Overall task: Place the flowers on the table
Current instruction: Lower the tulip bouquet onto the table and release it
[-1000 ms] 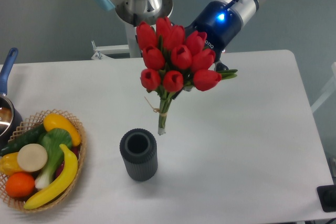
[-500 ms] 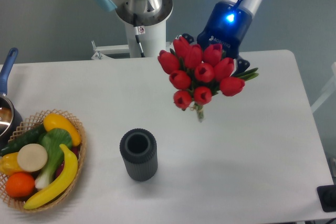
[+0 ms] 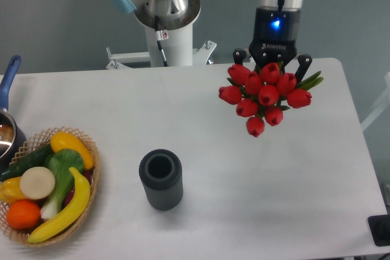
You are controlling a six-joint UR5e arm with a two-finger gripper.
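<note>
— So, what are you looking at, starting with the biggest thing?

— Your white table [image 3: 201, 205] fills most of the view, rounded corners and a matte top. Behind it the arm's base column [image 3: 163, 13] stands at the far edge, left of centre.

— And the arm itself?

— You can see its wrist coming down at a tilt at the far right side of the table, a blue light glowing on it. The gripper [image 3: 272, 65] hangs below, its two dark fingers spread to either side of the flowers [image 3: 266, 94].

— Is it holding them?

— Yes, the bunch sits between the fingers, so it is clamped on the stems. You see mostly red heads pointing toward the camera, with a few green leaves poking out on the right. The stems are hidden behind the blooms.

— Are they down on the table?

— You cannot tell for certain from this angle; the bunch appears held above the surface, over the far right part of the table.

— What else is there?

— At the near left edge you have a wicker basket [image 3: 91, 156] of fruit and vegetables. Near the front, left of centre, stands the dark ribbed vase [image 3: 161, 180], upright, well apart from the flowers. A pot [image 3: 7, 123] with a blue handle shows at the far left edge.
</note>
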